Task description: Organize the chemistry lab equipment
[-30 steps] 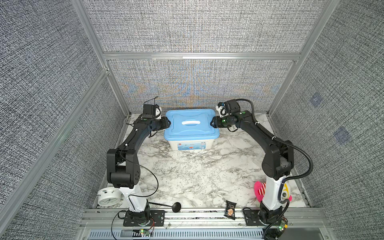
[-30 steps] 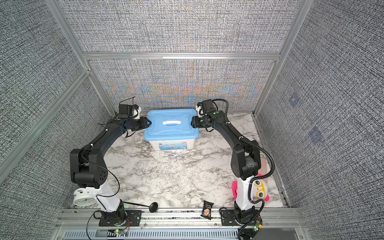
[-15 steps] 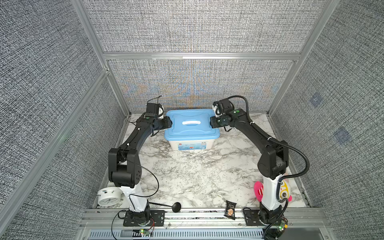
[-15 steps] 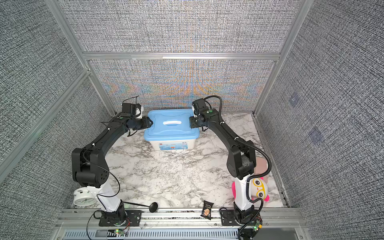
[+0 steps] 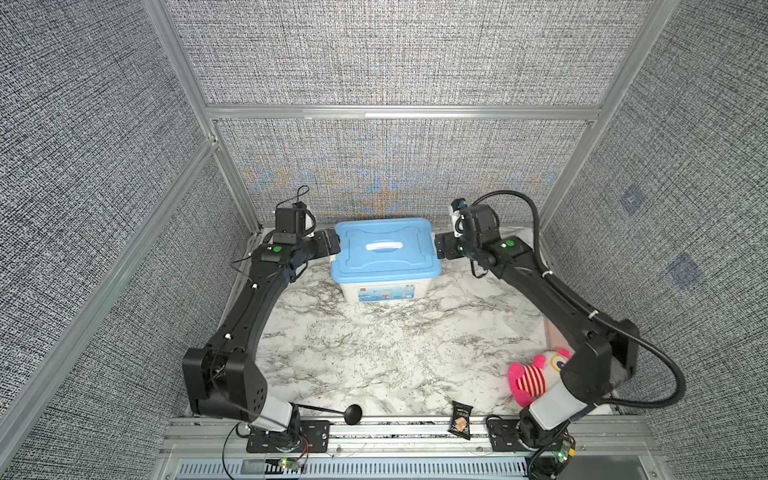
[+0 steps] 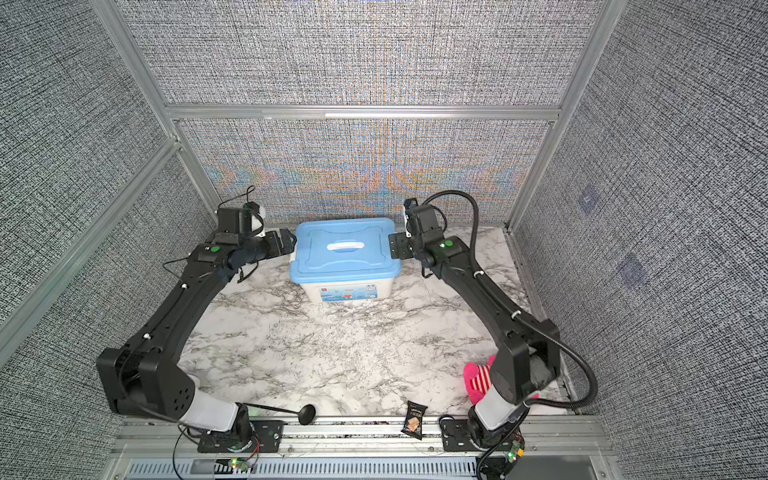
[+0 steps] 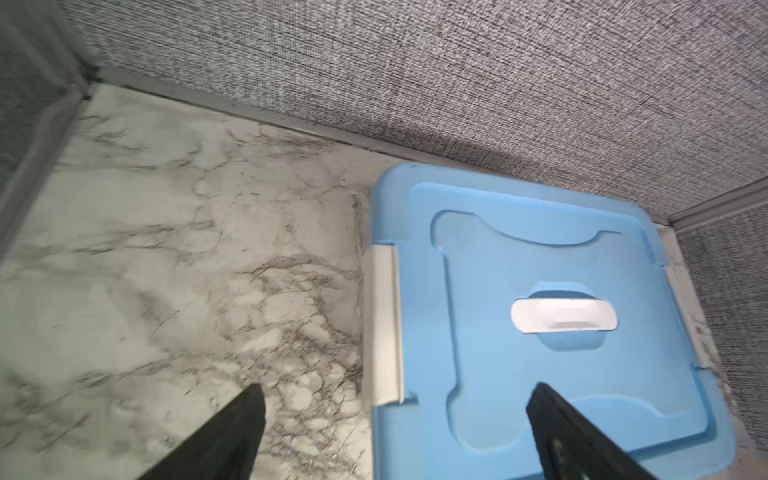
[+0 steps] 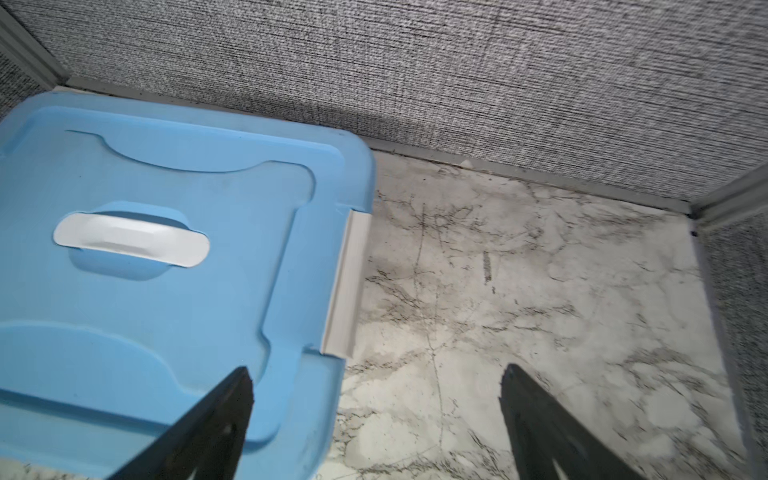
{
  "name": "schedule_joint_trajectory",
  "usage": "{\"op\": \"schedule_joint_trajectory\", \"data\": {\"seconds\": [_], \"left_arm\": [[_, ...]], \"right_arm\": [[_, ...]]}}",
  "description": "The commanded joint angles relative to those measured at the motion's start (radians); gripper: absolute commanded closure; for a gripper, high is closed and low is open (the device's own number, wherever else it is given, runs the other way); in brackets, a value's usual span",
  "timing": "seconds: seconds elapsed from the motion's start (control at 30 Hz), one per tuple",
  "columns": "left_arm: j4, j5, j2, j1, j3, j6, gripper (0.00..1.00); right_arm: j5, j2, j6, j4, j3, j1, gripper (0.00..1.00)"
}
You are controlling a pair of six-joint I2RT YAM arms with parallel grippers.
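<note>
Left gripper (image 7: 397,388), right gripper (image 8: 377,369) gaping beside box (image 5: 386,266); wrist views reveal latches (image 7: 382,324), seemingly closed.

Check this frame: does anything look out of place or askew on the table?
The black snack packet lies askew across the marble table's front edge, partly on the aluminium rail. The pink striped plush toy sits beside the right arm's lower links, partly hidden by them. The blue-lidded box sits square, lid on.

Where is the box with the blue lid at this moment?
In both top views the box stands at the back middle of the table, near the rear wall, between the open left claw and right claw.
</note>
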Motion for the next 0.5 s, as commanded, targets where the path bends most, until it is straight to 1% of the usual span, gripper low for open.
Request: {"op": "schedule_joint_trajectory", "data": {"seconds": [0.0, 0.1, 0.17, 0.23, 0.3, 0.37, 0.4, 0.43, 0.47], "left_arm": [[0.108, -0.159, -0.116, -0.001, -0.138, 0.001, 0.01], [0.202, -0.275, -0.245, 0.0, -0.303, 0.015, 0.01], [0.241, -0.333, -0.324, 0.0, -0.39, 0.041, 0.01], [0.291, -0.371, -0.384, -0.001, -0.474, 0.07, 0.01], [0.364, -0.393, -0.434, -0.001, -0.568, 0.087, 0.01], [0.47, -0.374, -0.468, 0.0, -0.678, 0.116, 0.01], [0.551, -0.332, -0.474, -0.001, -0.736, 0.191, 0.01], [0.636, -0.314, -0.478, 0.0, -0.799, 0.23, 0.01], [0.695, -0.341, -0.474, 0.0, -0.845, 0.224, 0.01]], "right_arm": [[0.124, -0.146, -0.036, 0.335, -0.222, 0.0, 0.01], [0.151, -0.291, -0.087, 0.604, -0.494, 0.0, 0.01], [0.121, -0.36, -0.152, 0.778, -0.661, 0.0, 0.01], [0.099, -0.4, -0.181, 0.832, -0.753, 0.003, 0.01], [0.098, -0.426, -0.179, 0.804, -0.806, 0.003, 0.01], [0.109, -0.451, -0.176, 0.799, -0.871, 0.001, 0.01], [0.093, -0.462, -0.196, 0.817, -0.904, 0.001, 0.01], [0.034, -0.474, -0.249, 0.857, -0.952, -0.001, 0.01], [-0.049, -0.483, -0.329, 0.892, -0.995, 0.001, 0.01]]}}
